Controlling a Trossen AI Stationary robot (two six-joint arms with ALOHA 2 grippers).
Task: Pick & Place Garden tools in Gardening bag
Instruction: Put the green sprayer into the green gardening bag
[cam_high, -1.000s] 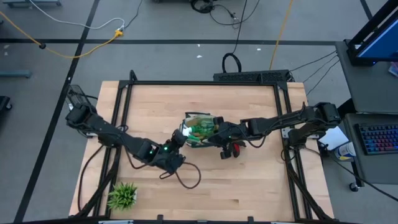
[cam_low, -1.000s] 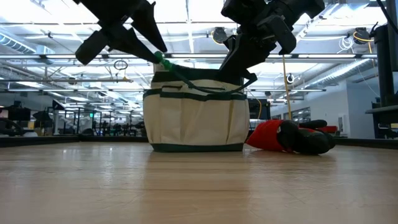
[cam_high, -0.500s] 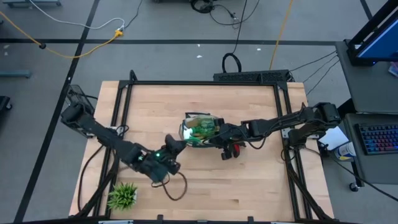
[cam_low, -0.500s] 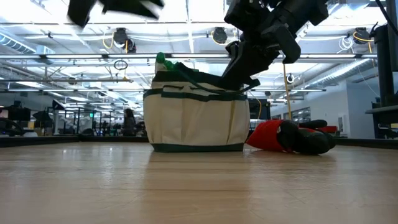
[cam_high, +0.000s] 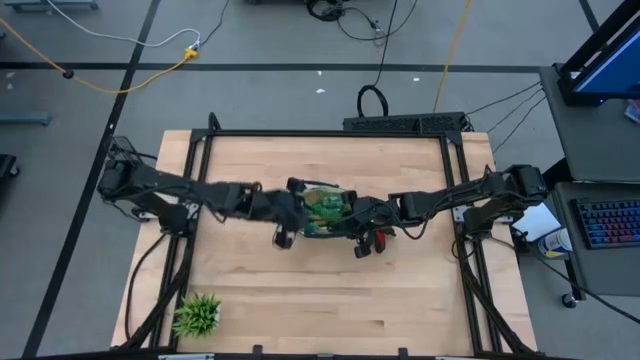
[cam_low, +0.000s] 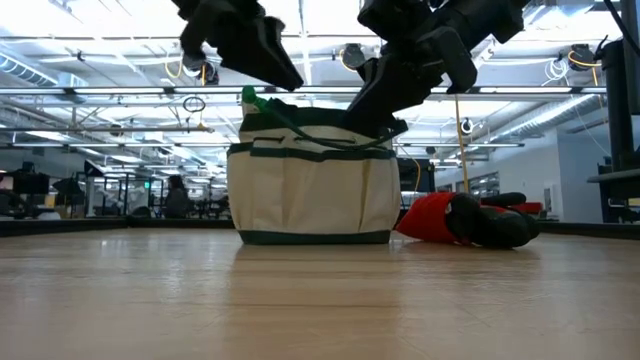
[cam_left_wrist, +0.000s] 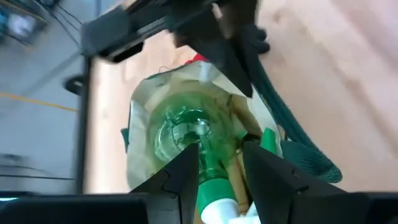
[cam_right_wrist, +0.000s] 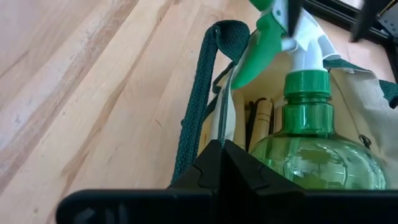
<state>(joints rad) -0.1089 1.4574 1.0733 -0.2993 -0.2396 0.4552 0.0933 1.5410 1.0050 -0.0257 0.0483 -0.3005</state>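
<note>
With the green spray bottle (cam_left_wrist: 189, 134) standing inside the gardening bag (cam_low: 312, 190), the right gripper (cam_right_wrist: 222, 148), fingers clenched on the bag's rim, should keep it open while the left gripper (cam_left_wrist: 219, 163), fingers released astride the bottle's neck, settles it deeper.

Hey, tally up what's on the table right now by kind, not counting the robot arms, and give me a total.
Gardening bag: 1
Green spray bottle, standing in the bag: 1
Red-and-black gloves, in a heap beside the bag: 1 heap
Potted green plant: 1
Wooden handles showing inside the bag: at least 2
Total: at least 6
</note>
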